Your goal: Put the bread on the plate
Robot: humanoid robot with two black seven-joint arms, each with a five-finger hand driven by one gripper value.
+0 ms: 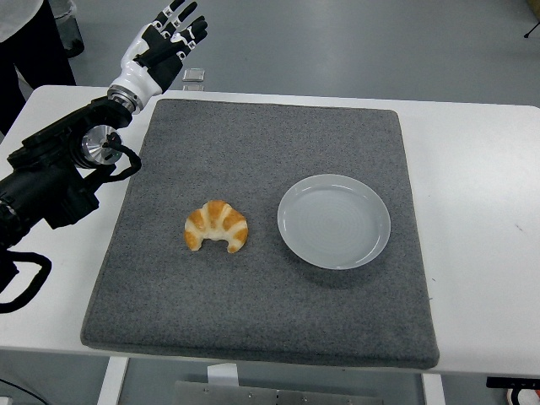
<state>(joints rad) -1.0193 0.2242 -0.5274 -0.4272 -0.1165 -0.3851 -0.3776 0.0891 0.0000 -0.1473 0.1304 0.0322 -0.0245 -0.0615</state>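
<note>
left hand raised, fingers spread | bread on mat | plate bare

A golden-brown croissant, striped with pale bands, lies flat a little left of the frame's centre, its curved back toward the top and both tips pointing down. Just to its right, not touching, sits a round, empty pale grey plate.
</note>
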